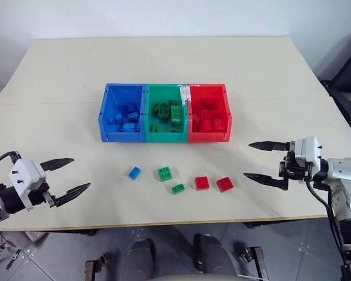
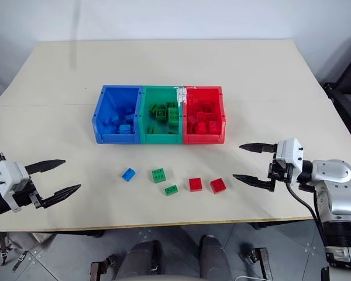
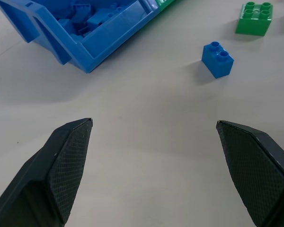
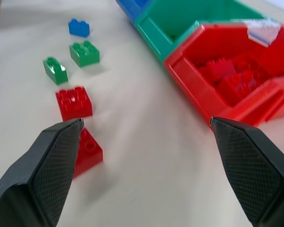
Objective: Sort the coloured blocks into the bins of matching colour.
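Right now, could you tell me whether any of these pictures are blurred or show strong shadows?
Right wrist view: the red bin is smeared, while the nearest red block stays fairly crisp. Left wrist view: the blue block is sharp with a soft shadow beside it; the blue bin casts a broad faint shadow on the table. Head views: even light, faint shadows, no glare.

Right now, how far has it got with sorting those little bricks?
Well along: the blue bin, green bin and red bin hold matching bricks. Nothing is in hand; both grippers are open. Left on the table: one blue studded brick, two green, two red.
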You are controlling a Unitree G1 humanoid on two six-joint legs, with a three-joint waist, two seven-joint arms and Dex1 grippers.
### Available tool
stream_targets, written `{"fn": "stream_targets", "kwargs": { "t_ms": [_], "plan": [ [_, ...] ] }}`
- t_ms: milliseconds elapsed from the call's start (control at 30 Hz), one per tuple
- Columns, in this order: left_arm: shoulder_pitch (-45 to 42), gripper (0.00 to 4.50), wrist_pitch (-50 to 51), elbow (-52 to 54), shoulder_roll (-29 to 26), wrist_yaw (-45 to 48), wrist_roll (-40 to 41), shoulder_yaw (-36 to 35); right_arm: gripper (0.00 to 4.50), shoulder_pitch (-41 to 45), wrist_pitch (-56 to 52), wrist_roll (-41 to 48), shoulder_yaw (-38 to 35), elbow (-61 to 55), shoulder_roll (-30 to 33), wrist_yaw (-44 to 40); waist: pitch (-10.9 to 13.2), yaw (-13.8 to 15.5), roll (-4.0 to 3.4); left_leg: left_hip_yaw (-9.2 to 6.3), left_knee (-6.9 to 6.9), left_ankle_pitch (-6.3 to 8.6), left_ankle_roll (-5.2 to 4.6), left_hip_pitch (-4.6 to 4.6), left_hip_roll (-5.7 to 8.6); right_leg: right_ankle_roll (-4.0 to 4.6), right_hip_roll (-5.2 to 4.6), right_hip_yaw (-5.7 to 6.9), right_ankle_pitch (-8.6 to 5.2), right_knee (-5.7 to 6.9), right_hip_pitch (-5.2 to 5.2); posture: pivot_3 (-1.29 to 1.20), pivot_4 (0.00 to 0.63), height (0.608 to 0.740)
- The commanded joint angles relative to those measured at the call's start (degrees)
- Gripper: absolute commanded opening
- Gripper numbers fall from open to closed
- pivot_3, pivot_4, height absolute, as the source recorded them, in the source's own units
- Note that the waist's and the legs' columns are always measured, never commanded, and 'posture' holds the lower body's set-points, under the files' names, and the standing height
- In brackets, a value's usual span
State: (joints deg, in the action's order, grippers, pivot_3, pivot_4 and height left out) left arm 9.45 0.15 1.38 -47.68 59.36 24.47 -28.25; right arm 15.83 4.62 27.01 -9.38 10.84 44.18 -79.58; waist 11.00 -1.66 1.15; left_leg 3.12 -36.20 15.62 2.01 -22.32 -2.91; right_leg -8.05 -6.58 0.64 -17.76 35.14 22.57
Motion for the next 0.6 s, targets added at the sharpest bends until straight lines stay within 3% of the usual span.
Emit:
{"fn": "stream_targets", "kwargs": {
  "t_ms": [33,333,600],
  "plan": [
    [-0.95,4.45,-1.66,-0.10,0.55,-1.55,-0.47,-1.13,4.50,1.01,1.07,0.55,-1.63,-0.29,0.87,-0.33,0.00,0.04,0.00,0.01,-0.01,0.00,0.00,0.00,0.00,0.00,-0.01,0.00,0.00,0.00,0.00,0.00,0.150,0.740],
    [-2.92,4.45,1.49,3.54,1.66,0.22,2.36,3.10,4.50,-3.40,1.52,0.79,-5.08,-1.09,2.11,1.62,0.00,0.31,0.00,0.02,-0.03,0.01,-0.01,0.01,0.01,-0.01,-0.01,0.00,0.00,0.04,-0.01,0.00,0.150,0.740],
    [-6.32,4.45,2.41,12.50,3.68,2.97,2.35,14.05,4.50,-12.77,7.23,-0.77,-12.98,5.16,5.70,1.32,0.00,0.90,0.00,0.10,-0.09,0.05,-0.05,0.06,0.04,-0.03,-0.02,0.00,0.01,0.02,-0.08,0.00,0.150,0.740]
  ]
}}
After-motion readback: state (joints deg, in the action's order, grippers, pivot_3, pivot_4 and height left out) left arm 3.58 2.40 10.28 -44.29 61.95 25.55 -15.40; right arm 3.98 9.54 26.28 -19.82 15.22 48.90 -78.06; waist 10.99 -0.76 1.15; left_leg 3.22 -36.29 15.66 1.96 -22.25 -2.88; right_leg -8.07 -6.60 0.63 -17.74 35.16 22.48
